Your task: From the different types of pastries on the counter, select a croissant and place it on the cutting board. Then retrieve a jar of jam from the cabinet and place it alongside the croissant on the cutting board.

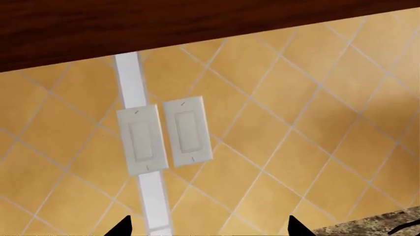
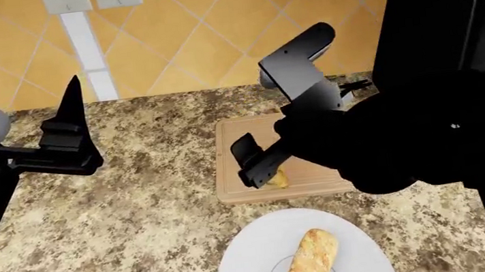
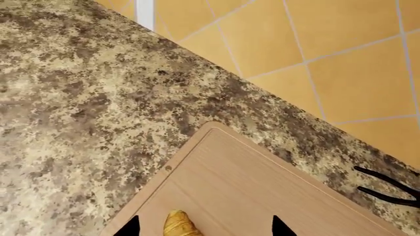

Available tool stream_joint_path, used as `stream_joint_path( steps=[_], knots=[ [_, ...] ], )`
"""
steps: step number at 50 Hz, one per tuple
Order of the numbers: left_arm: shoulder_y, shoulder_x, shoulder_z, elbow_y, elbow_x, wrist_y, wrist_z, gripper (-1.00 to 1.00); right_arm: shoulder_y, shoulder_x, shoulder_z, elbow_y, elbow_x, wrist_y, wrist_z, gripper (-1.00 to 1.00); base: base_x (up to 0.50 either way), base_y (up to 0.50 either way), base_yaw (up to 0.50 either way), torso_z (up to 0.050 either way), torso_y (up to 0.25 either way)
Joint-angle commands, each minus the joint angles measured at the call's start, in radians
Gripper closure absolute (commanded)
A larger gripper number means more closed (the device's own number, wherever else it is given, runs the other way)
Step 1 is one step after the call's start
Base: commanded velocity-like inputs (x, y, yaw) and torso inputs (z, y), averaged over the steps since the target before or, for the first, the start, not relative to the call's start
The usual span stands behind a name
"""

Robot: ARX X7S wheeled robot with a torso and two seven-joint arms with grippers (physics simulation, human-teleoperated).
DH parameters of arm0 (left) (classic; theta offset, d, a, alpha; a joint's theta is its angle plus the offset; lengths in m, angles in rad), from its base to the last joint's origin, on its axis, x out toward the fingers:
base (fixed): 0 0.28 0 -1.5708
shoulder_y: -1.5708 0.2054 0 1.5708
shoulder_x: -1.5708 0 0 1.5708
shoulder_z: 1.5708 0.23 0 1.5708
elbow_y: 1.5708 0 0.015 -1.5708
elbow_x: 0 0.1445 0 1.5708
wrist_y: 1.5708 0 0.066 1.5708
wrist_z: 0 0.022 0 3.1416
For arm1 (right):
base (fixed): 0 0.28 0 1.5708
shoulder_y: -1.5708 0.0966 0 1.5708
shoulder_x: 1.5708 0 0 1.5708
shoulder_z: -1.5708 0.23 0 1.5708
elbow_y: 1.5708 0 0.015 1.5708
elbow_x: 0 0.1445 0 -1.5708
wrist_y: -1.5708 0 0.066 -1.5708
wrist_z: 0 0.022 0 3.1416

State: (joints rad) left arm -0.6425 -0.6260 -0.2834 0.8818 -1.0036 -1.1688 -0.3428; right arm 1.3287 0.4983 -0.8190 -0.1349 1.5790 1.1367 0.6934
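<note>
**Croissant on board, right gripper spread over it, left gripper idle**

- Croissant (image 2: 277, 178) lies on the cutting board (image 2: 242, 151), near the board's front edge. Mostly hidden by the right gripper (image 2: 257, 160) in the head view; the right wrist view shows its tip (image 3: 180, 224) on the wood, between the two fingertips and touching neither.
- Right gripper: jaws spread apart, nothing pinched, sitting just above the croissant.
- Left gripper (image 2: 22, 89): fingers wide apart, empty, held above the counter (image 2: 123, 211) well left of the board. Its wrist camera faces the tiled wall with two light switches (image 1: 164, 135) under a dark wood cabinet edge (image 1: 196, 24).
- Baguette-like loaf (image 2: 307, 261) sits on the round white plate (image 2: 239, 270), just in front of the board.
- Jar of jam not visible in any view.
- Dark appliance (image 2: 457, 8) at the far right of the counter.
</note>
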Motion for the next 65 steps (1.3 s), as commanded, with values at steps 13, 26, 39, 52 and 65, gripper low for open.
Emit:
stream_joint_path(
  steps=[13,26,39,52,65],
  knots=[
    [0.047,0.008,0.007,-0.004,0.022,0.05,0.005,-1.0,0.262,0.122,0.184,-0.256,0.313,-0.029,0.305,-1.0,0.0,0.0,0.0,0.0,0.0],
    [0.046,0.017,0.01,0.003,0.006,0.056,-0.01,-1.0,0.452,0.175,0.281,-0.359,0.317,-0.069,0.449,-1.0,0.0,0.0,0.0,0.0,0.0],
    [0.075,0.023,0.016,0.007,0.017,0.082,-0.006,-1.0,0.505,0.167,0.26,-0.397,0.317,-0.039,0.453,-1.0,0.0,0.0,0.0,0.0,0.0],
    [0.084,0.016,0.004,-0.003,0.013,0.094,-0.008,-1.0,0.575,0.206,0.214,-0.398,0.488,-0.029,0.525,-1.0,0.0,0.0,0.0,0.0,0.0],
    [0.092,0.013,0.018,-0.009,0.025,0.107,-0.008,-1.0,0.752,0.272,0.25,-0.319,0.519,0.006,0.542,-1.0,0.0,0.0,0.0,0.0,0.0]
  ],
)
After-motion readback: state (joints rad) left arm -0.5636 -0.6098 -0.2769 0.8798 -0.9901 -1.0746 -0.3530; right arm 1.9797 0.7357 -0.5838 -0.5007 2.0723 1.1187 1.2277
